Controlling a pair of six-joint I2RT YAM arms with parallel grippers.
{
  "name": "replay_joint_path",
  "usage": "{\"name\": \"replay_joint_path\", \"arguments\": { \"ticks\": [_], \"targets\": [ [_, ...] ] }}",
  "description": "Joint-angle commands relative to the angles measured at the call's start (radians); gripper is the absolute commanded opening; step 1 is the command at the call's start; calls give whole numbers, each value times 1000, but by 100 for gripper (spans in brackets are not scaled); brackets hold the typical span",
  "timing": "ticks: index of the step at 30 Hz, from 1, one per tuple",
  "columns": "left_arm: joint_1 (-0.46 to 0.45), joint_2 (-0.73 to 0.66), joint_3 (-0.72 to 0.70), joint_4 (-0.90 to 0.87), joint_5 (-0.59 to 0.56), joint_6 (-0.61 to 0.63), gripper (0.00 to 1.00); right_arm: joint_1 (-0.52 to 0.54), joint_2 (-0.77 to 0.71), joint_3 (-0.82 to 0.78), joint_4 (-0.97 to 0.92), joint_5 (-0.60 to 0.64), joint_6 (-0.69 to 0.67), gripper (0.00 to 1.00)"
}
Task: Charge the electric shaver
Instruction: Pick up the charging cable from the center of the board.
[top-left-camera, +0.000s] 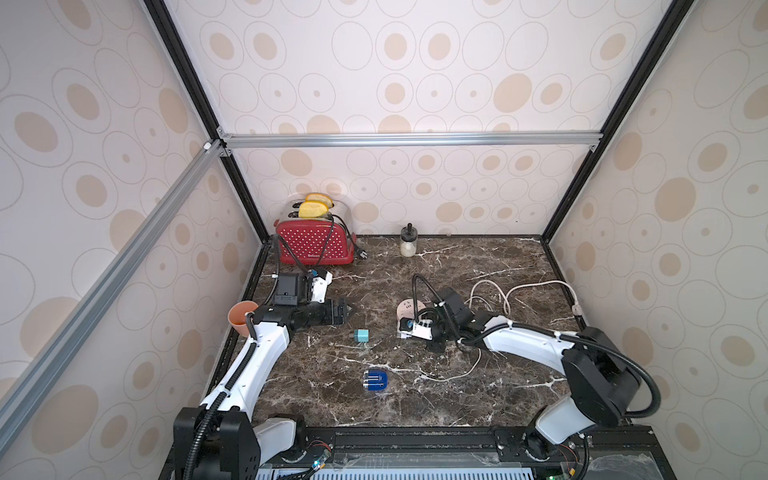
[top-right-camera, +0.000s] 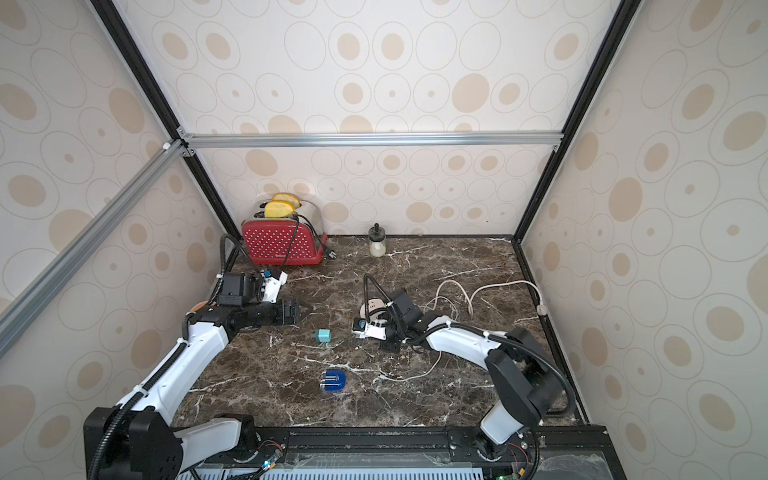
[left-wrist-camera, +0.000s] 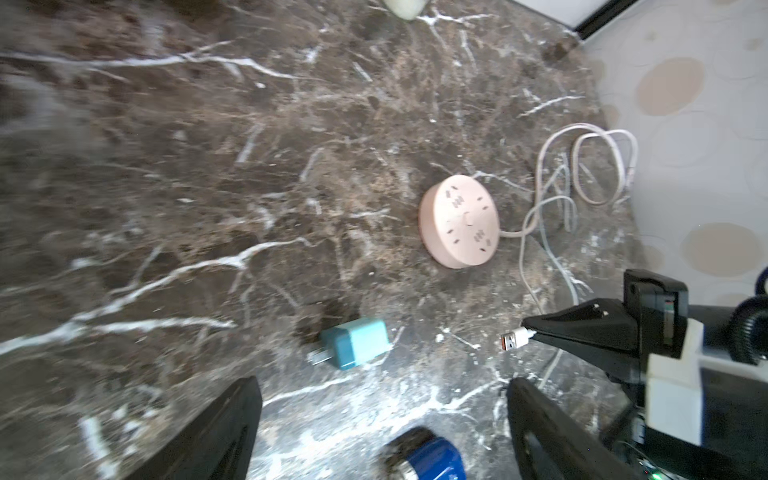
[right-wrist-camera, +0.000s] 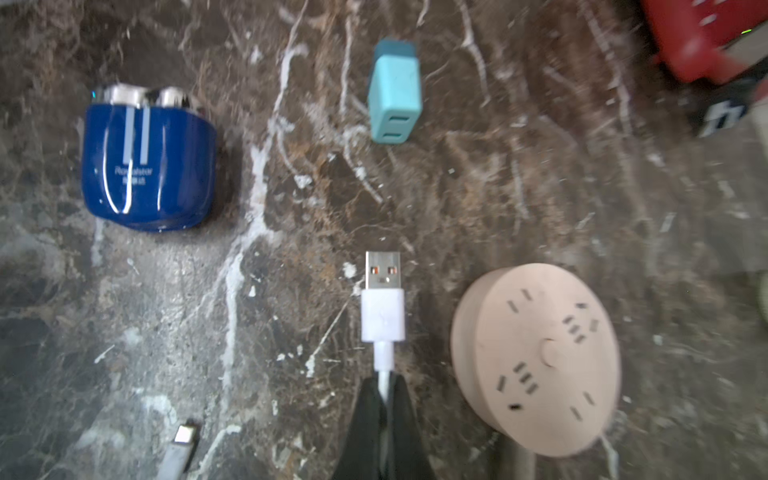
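Right hand (right-wrist-camera: 384, 388): clamped on white USB cable (right-wrist-camera: 382, 316); we should keep its plug level toward teal cube adapter (top-left-camera: 360, 336), nine o'clock.

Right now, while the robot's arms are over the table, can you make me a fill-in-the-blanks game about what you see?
1. The electric shaver is dark ____.
2. The right gripper is shut on a white cable with a ____ plug at its end.
3. The left gripper is open and holds ____.
4. The round power strip is ____ in colour.

Missing words: blue; USB; nothing; pink.
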Motion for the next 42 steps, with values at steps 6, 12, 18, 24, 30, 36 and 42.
{"name": "replay_joint_path", "arguments": {
  "ticks": [6,12,18,24,30,36,42],
  "targets": [
    [-269,183,32,216,181,-168,84,-65,-158,-56,53,-80,50,0],
    [-303,247,20,384,238,-274,72,-80,-215,-89,74,-86,65,0],
    [-304,241,17,473,309,-334,67,-86,-208,-113,105,-96,74,0],
    [-345,270,30,490,351,-347,66,-86,-181,-111,163,-118,98,0],
    [-375,330,63,496,355,-349,52,-86,-155,-91,172,-132,87,0],
    [-376,332,80,481,359,-337,41,-86,-163,-104,187,-121,74,0],
    [-375,309,71,466,356,-332,45,-86,-165,-112,190,-123,73,0]
  ]
}}
